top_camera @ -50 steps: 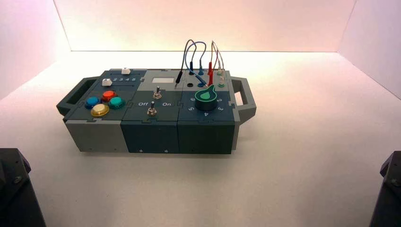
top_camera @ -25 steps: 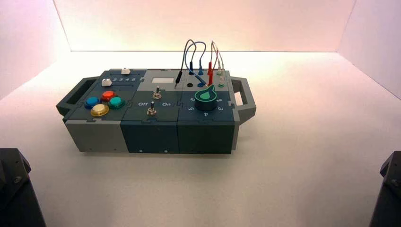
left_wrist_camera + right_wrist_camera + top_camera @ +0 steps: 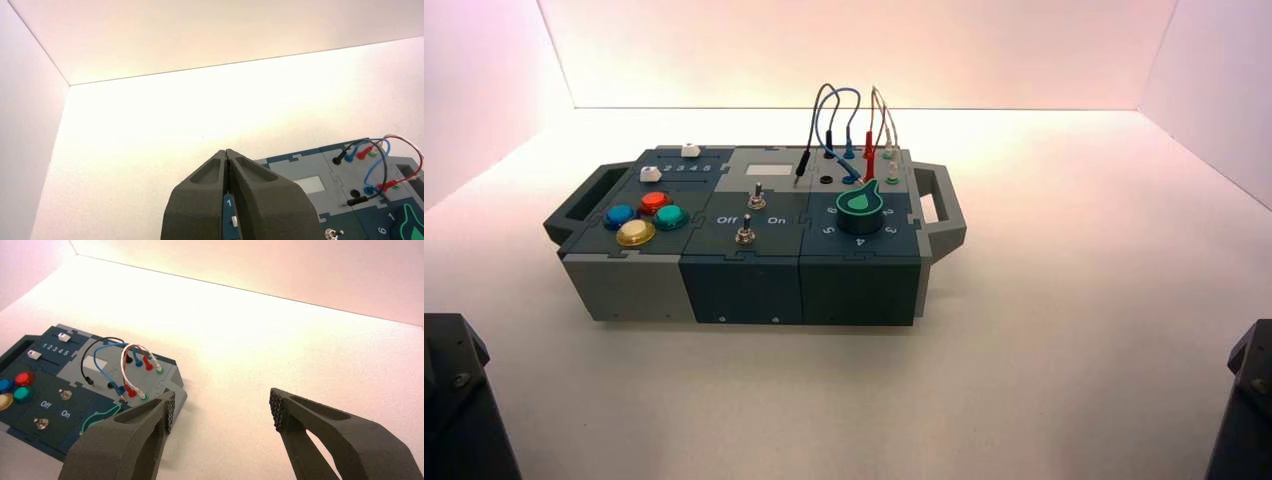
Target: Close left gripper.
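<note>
My left gripper (image 3: pixel 226 152) is shut, its two dark fingers meeting at the tips with nothing between them. It hangs parked at the near left, well short of the box (image 3: pixel 744 280). In the high view only a dark part of the left arm (image 3: pixel 454 400) shows at the lower left corner. My right gripper (image 3: pixel 222 410) is open wide and empty, parked at the near right, with the box's wired end (image 3: pixel 135 370) beyond its left finger. Only a dark part of the right arm (image 3: pixel 1249 400) shows in the high view.
The box stands mid-table with a handle at each end (image 3: pixel 939 205). On top it bears coloured buttons (image 3: pixel 644 215), two white sliders (image 3: pixel 689 150), two toggle switches (image 3: pixel 746 235), a green knob (image 3: pixel 860 205) and looped wires (image 3: pixel 854 120). White walls enclose the table.
</note>
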You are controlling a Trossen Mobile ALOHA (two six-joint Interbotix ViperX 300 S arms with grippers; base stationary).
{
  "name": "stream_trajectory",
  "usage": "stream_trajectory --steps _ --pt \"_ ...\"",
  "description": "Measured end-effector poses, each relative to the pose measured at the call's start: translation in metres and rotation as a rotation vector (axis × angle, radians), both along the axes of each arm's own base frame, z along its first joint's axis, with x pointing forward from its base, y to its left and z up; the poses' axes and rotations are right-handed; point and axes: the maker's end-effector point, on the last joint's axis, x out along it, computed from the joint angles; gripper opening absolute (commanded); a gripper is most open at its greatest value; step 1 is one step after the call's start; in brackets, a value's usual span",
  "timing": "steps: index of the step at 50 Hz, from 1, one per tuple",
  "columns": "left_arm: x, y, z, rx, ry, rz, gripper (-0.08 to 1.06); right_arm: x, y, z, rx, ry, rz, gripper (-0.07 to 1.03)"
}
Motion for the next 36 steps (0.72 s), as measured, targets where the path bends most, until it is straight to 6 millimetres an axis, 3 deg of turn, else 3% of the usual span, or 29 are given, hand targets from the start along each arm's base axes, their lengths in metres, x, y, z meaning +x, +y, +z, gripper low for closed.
stream_trajectory --steps 36 --pt "-0.0027 -0.0001 0.0006 0.000 0.004 -0.003 -0.04 0.0001 -0.0005 -0.0005 -0.001 -0.001 -0.001 0.98"
